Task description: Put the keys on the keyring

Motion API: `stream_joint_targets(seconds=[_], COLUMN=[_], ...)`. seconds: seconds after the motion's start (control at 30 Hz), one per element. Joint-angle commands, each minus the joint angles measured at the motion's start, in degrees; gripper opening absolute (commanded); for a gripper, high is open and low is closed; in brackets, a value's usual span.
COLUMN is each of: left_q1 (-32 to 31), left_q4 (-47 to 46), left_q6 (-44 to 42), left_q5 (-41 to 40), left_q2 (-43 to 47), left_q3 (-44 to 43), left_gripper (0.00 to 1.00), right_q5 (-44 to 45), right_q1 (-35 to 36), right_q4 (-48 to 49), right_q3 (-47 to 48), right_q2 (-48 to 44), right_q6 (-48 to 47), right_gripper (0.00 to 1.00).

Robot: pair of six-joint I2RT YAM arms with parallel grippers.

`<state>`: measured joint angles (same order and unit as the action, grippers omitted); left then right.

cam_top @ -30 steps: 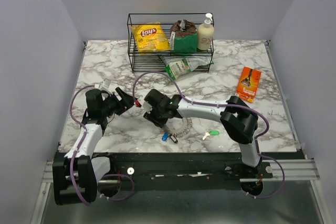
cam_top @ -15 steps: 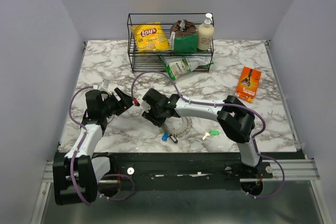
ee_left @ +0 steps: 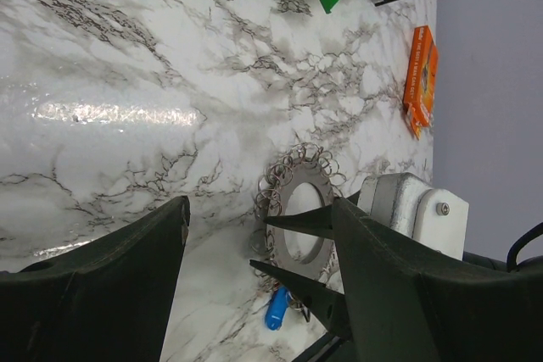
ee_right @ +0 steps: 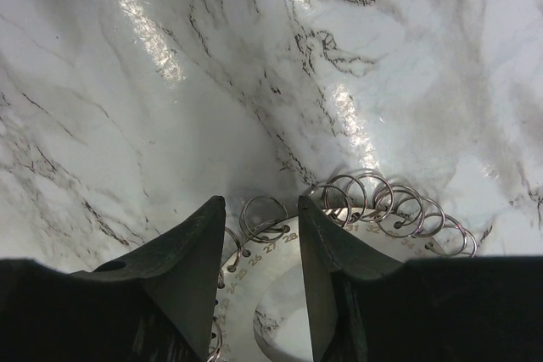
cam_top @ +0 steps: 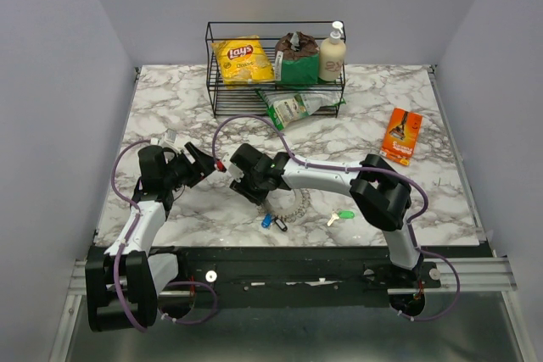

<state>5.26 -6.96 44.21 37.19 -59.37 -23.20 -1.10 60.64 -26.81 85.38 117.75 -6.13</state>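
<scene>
The keyring (cam_top: 296, 203) is a flat silvery disc with numbered holes and several small wire rings round its rim; it also shows in the left wrist view (ee_left: 297, 177) and the right wrist view (ee_right: 280, 253). My right gripper (cam_top: 260, 196) is open, low over the disc's edge, its fingers either side of one small ring (ee_right: 264, 214). The blue key (cam_top: 266, 220) lies beside the disc (ee_left: 278, 308). The green key (cam_top: 343, 216) lies to the right. A small red thing (cam_top: 222, 166) shows at the tip of my left gripper (cam_top: 209, 164), which is open (ee_left: 260, 203); held or not, I cannot tell.
A black wire basket (cam_top: 276, 110) at the back holds a yellow chip bag (cam_top: 242, 58), a brown and green pouch (cam_top: 296, 57) and a lotion bottle (cam_top: 332, 55). A green packet (cam_top: 297, 106) leans at its front. An orange box (cam_top: 402, 134) lies on the right.
My right gripper and forearm have shifted slightly left over the keyring. The left arm has not visibly moved.
</scene>
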Motion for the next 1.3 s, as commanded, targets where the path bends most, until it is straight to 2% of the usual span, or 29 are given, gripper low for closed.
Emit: stream_joint_targets(seconds=[0.0, 0.67, 0.7, 0.77, 0.9, 1.27], left_q1=[-1.13, -1.13, -1.13, -1.13, -1.13, -1.21], left_q4=[-1.65, -1.74, -1.83, -1.74, -1.74, -1.56], left_q6=[0.79, 0.88, 0.88, 0.79, 0.79, 0.71], left_q5=[6.93, 6.84, 6.84, 6.84, 6.84, 6.75], left_q2=[0.57, 0.75, 0.75, 0.84, 0.93, 1.28], left_q3=[0.17, 0.44, 0.52, 0.52, 0.53, 0.61], left_gripper=[0.77, 0.77, 0.77, 0.77, 0.77, 0.77], right_q5=[0.84, 0.84, 0.84, 0.75, 0.23, -0.65], right_q1=[0.53, 0.44, 0.53, 0.53, 0.53, 0.53], right_q4=[-0.88, -1.49, -1.49, -1.58, -1.58, -1.93], right_q3=[0.31, -0.31, -0.31, -0.13, 0.31, 2.07], right_q2=[2.04, 3.18, 3.10, 3.01, 2.75, 1.60], right_q6=[-1.78, -2.57, -2.57, -2.66, -2.66, -3.01], right_gripper=[0.49, 0.48, 0.41, 0.38, 0.26, 0.07])
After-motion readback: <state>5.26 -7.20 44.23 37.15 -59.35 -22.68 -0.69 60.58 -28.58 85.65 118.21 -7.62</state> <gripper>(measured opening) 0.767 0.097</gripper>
